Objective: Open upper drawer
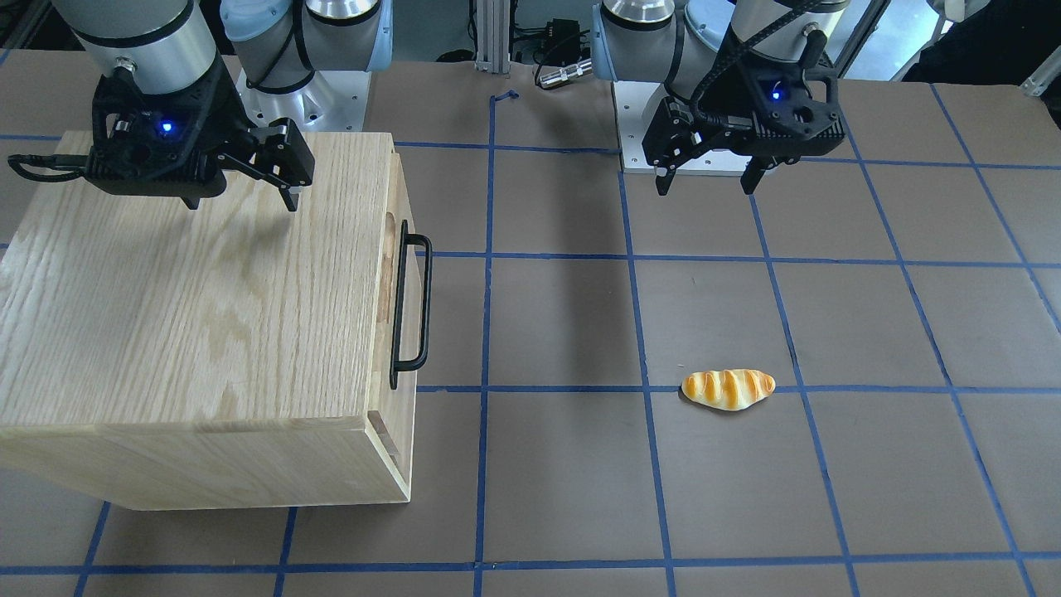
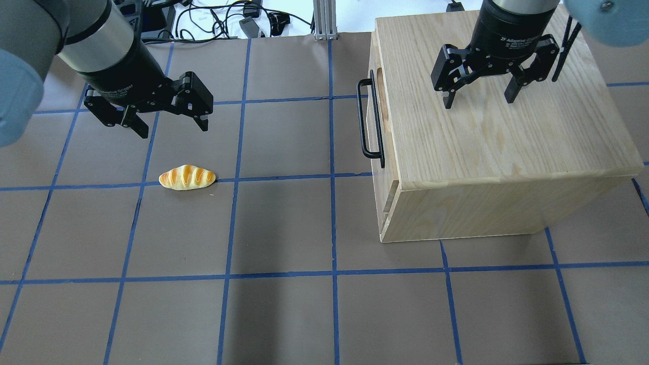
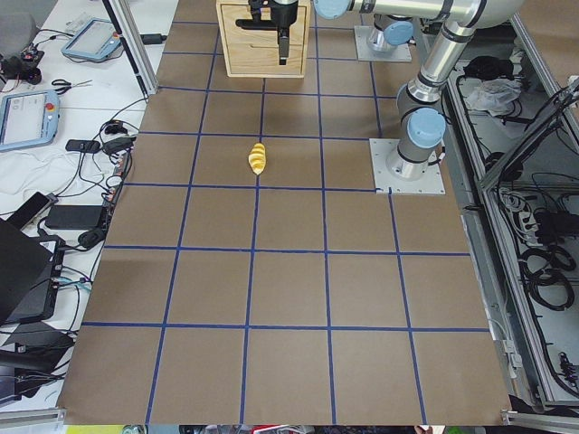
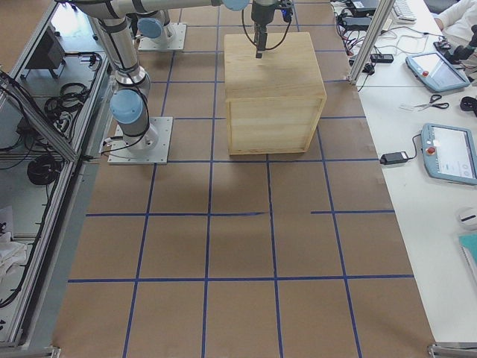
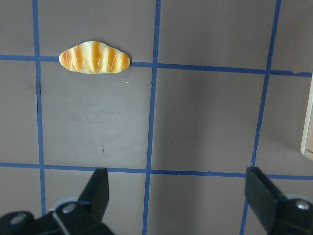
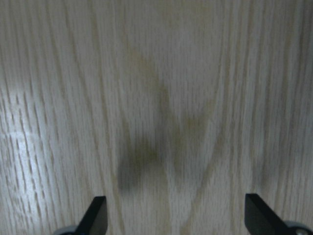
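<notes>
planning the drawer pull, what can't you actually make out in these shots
- Inside of the drawer: it is shut, so hidden in every view.
- Drawer front: edge-on in the overhead and front-facing views; tiny in the left side view and partly behind the left fingers.
- Right side view: only the back and top of the cabinet show.
- Right wrist view: blurred wood only; the right fingers are cut off by the bottom edge.

Overhead and front cameras faced each other over one table (image 2: 284, 314); side cameras stood far, wrist cameras close above.
</notes>
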`<state>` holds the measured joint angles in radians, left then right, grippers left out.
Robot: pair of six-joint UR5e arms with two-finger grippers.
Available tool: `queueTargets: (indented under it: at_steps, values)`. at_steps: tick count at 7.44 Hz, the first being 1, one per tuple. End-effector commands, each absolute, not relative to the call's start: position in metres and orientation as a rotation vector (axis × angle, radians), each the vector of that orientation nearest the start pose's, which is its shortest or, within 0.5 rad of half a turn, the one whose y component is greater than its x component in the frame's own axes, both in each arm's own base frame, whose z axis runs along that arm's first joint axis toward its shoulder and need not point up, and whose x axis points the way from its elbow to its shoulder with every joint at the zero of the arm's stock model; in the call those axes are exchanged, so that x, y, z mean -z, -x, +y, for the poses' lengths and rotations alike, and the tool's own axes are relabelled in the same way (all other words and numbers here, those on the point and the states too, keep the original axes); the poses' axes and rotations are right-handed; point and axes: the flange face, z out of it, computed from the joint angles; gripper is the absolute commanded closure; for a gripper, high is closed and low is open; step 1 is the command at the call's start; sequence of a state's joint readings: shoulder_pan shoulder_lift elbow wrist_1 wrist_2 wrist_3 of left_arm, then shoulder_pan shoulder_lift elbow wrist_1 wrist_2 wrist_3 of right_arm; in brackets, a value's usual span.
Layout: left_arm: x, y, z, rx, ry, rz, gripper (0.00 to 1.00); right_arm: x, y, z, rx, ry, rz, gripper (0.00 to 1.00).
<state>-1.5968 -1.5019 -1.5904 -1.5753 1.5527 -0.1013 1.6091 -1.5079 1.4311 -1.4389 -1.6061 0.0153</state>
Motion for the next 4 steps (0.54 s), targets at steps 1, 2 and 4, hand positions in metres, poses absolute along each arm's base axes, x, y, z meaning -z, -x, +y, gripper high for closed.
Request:
queueTargets:
  at_steps: [1,2,4]
  values:
    - [-0.5107,0.1469,-0.4628,0.069,0.118,3.157,0.00,-0.5126,-0.1493,-0.5066,-0.084,0.038,3.177,0.00]
    - [-0.5107,0.1468,-0.4628,0.069,0.118,3.155,0.00,-0.5126,-0.1493,-0.5066,-0.084,0.038,3.177,0.00]
    - [-0.5114,0.1481,-0.4620,0.071,0.116,3.162,0.00,-0.5126,-0.1493,-0.5066,-0.084,0.038,3.177,0.00]
